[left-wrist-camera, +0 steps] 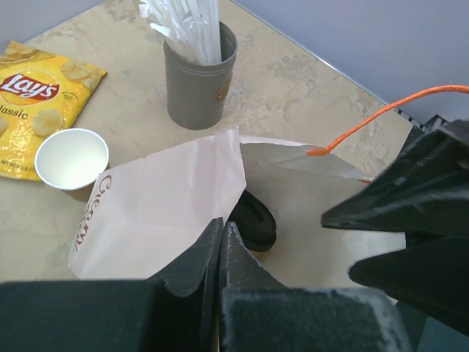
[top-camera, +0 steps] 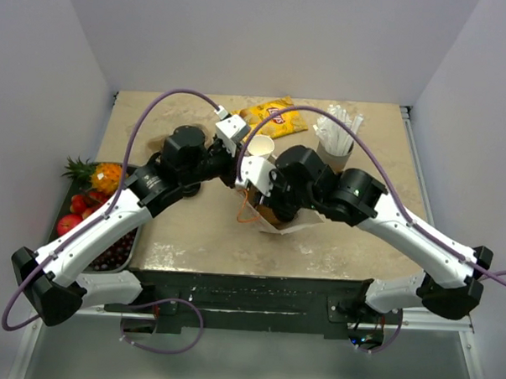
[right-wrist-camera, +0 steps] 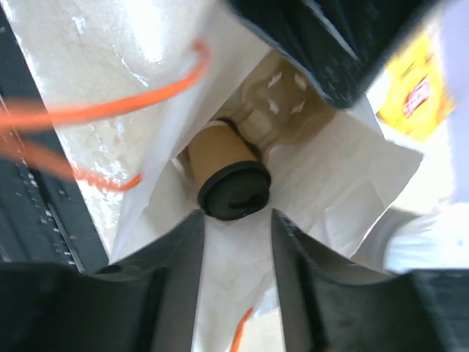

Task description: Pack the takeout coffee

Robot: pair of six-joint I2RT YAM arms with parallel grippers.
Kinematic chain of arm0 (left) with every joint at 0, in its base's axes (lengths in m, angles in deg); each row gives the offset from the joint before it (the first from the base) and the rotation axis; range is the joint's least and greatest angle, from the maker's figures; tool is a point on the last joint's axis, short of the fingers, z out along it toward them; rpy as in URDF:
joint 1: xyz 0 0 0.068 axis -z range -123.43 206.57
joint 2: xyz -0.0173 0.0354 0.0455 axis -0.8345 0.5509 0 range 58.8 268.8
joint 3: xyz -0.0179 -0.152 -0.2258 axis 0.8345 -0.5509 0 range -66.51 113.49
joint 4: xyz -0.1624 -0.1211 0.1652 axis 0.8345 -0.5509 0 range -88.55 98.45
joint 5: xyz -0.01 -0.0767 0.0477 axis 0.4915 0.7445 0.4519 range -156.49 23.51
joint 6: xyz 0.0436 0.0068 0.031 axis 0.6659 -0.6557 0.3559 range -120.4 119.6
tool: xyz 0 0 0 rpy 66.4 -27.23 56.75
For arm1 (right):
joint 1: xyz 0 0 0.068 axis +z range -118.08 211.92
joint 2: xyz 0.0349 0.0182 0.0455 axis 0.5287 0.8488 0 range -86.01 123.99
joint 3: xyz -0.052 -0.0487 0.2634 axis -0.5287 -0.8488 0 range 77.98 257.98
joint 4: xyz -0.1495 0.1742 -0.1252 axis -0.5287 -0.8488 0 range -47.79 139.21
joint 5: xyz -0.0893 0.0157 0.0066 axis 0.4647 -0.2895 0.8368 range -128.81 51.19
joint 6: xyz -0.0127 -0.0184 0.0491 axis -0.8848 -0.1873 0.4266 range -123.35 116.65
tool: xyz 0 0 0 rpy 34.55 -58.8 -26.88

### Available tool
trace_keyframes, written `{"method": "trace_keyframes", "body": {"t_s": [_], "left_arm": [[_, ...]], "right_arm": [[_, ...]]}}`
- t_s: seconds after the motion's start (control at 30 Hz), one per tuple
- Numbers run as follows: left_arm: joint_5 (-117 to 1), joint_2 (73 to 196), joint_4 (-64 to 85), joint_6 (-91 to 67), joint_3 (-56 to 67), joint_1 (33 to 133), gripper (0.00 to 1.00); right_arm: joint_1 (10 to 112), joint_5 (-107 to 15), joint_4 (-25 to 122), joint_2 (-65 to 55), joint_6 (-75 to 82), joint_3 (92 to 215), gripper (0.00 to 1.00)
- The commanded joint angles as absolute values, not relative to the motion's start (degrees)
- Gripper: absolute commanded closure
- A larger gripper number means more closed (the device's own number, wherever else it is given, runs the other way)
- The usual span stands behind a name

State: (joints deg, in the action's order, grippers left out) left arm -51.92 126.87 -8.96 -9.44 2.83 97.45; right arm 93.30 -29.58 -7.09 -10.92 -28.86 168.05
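Lidded takeout coffee [right-wrist-camera: 233, 187] down inside the white paper bag [left-wrist-camera: 161, 205] at frame centre, next to a pulp carrier [right-wrist-camera: 275, 110], right claw [right-wrist-camera: 236, 218] partly open and empty above the bag's mouth, left claw [left-wrist-camera: 222, 236] closed tight, pinching the bag's raised flap

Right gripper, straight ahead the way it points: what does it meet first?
The black lid of the kraft cup inside the paper bag. It sits centred ahead of the open right gripper, just past its fingers. Depth is unclear, so contact may be close.
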Motion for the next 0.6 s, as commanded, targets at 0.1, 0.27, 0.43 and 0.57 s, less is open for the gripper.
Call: {"method": "trace_keyframes", "body": {"t_s": [0.1,0.27,0.43,0.57], "left_arm": [[-55.9,123.5,-9.0,-14.3,0.9,96.5,1.0],[-56.2,123.8,-8.8,-16.4,0.9,94.8,1.0],[-55.5,124.5,-8.4,-18.9,0.2,92.7,1.0],[-54.5,123.7,-7.6,-18.9,-1.3,92.2,1.0]], "right_arm": [[84.3,-38.1,-9.1,-3.7,-15.8,173.1,0.77],[84.3,-39.3,-10.2,0.0,-13.5,175.5,0.92],[84.4,-38.9,-9.1,-2.4,-9.9,169.2,1.0],[83.9,-35.8,-6.7,-3.7,-10.5,164.4,1.0]]}}
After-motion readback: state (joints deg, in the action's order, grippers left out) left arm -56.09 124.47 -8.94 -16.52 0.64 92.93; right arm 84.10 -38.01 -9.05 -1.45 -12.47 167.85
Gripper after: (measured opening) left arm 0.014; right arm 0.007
